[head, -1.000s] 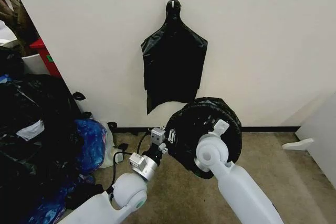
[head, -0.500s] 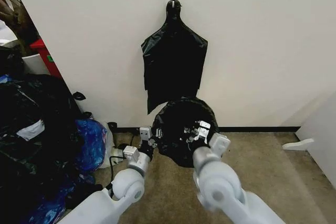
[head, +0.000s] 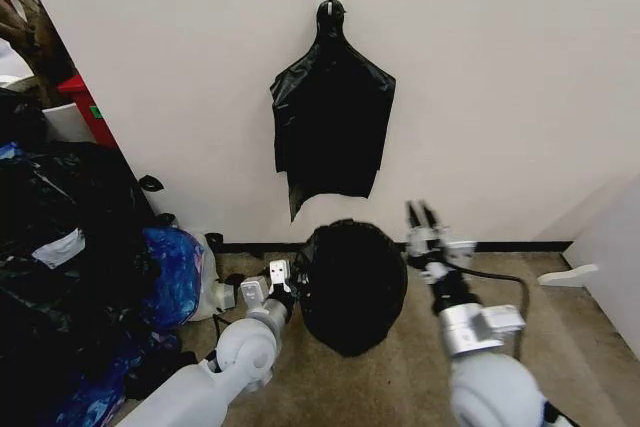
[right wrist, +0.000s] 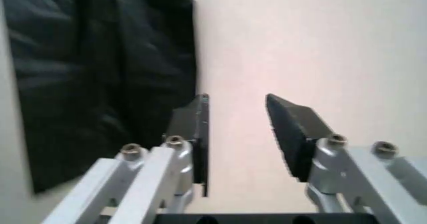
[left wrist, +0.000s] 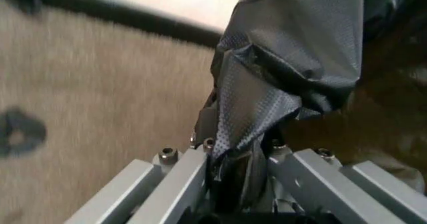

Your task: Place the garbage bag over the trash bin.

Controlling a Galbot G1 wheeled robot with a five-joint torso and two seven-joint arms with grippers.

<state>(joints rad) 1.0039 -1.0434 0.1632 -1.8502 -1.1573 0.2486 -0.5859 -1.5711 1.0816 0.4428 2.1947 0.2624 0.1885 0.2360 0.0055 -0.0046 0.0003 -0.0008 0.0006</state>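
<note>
The garbage bag (head: 352, 285) forms a round black shape low on the floor by the wall; the trash bin is hidden under it. My left gripper (head: 292, 289) sits at the bag's left edge. In the left wrist view this gripper (left wrist: 237, 154) is shut on a fold of the crinkly black garbage bag (left wrist: 293, 58). My right gripper (head: 421, 215) is raised to the right of the bag, apart from it, pointing up at the wall. The right wrist view shows this gripper (right wrist: 235, 119) open with nothing between its fingers.
Flat black bags (head: 333, 127) hang from a wall hook above the bin, also seen as black bags (right wrist: 93, 73) beside my right gripper. A heap of stuffed black bags (head: 60, 247) and a blue bag (head: 170, 277) crowd the left. Bare carpet (head: 570, 327) lies to the right.
The garbage bag has come down and away from the camera. My right gripper has let go of it, opened and swung up to the right. The left gripper still holds the bag.
</note>
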